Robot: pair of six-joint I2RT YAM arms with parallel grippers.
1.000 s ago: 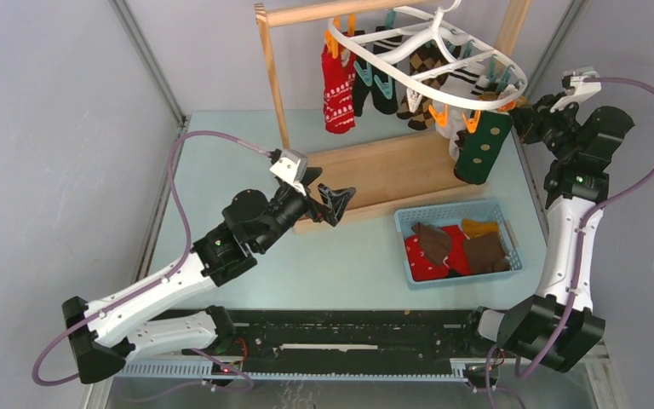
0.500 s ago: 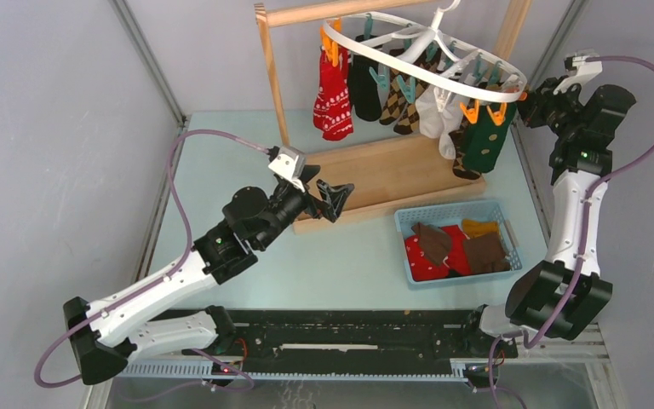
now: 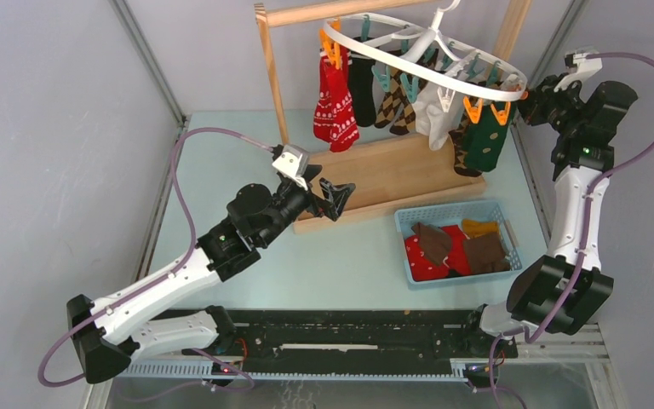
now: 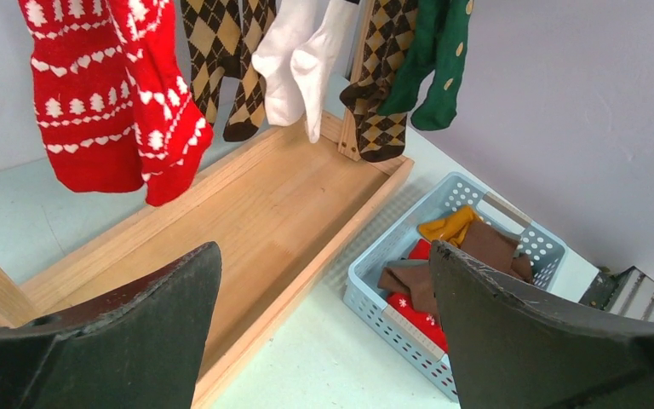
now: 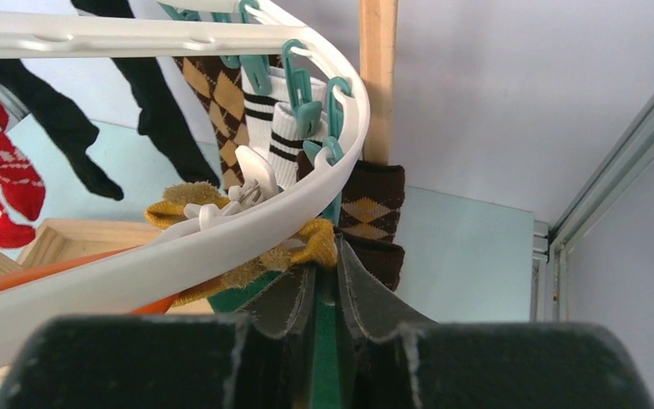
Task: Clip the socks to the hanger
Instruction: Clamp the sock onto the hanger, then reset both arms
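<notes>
Your right gripper (image 5: pixel 325 279) is nearly closed on the cuff of a mustard sock at the hanger (image 5: pixel 136 277) rim, where the socks (image 4: pixel 119 94) hang. If it pulls, the hanger can swing and the sock can slip out. Your left gripper (image 4: pixel 324 256) stands wide and empty.

White hanger (image 3: pixel 475 85), every clip (image 5: pixel 307 94) teal, orange or white. The socks (image 3: pixel 389 104) up there: red with white trees and hearts, plain black, brown-tan argyle, white, white with black stripes, dark green with yellow dots. Pale blue basket (image 3: pixel 405 219) has brown, red and mustard ones. Light wood rack (image 3: pixel 392 166), minty table (image 3: pixel 349 256).
</notes>
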